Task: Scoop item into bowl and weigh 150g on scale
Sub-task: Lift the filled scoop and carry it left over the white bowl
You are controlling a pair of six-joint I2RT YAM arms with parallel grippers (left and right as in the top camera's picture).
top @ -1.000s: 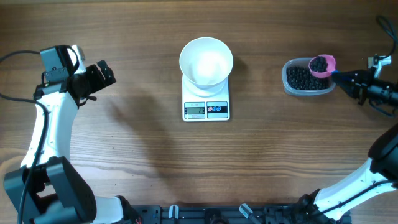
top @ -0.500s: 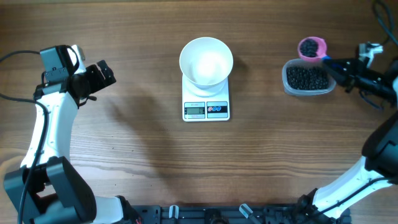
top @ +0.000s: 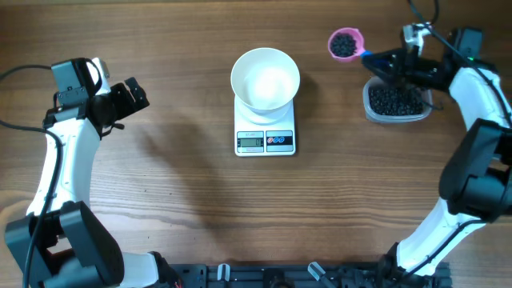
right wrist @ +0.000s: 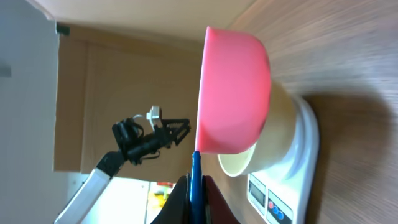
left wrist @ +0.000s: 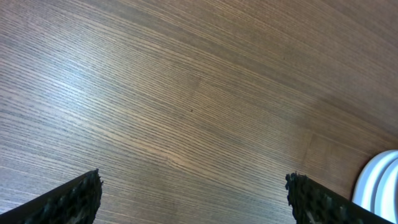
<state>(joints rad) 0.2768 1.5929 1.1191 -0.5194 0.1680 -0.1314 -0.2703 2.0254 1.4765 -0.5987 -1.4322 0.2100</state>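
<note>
Closest in the right wrist view, the right tool [right wrist: 197, 202] has its dark fingers pinched tight on the thin blue handle of the scoop [right wrist: 233, 93], which it holds out ahead of it. The pink cup sits level, mouth up, so the load should stay in.

From overhead, the scoop [top: 346, 43] is full of the black beads [top: 345, 44]. A second ago it hung over the clear tub [top: 370, 112] that holds the rest of the heap. Since then it has swung off the tub, towards the far edge of the surface [top: 184, 184], and it now hovers over bare wood between the tub and the bowl [top: 265, 78]. I judge that the scooping is done and the carry is under way.

Next along that line, the white bowl stands on the scale [top: 265, 141] and looks empty inside. The scale's display is too small to read. So no weighing has begun, and this looks like the first load. The scoop has yet to travel further left and a little nearer before tipping over the bowl's rim, and a hasty tilt could scatter beads on the wood.

Farthest off, the left tool [top: 138, 94] waits at the left side with its fingers spread fully wide and nothing between them, unmoved over the last second.
</note>
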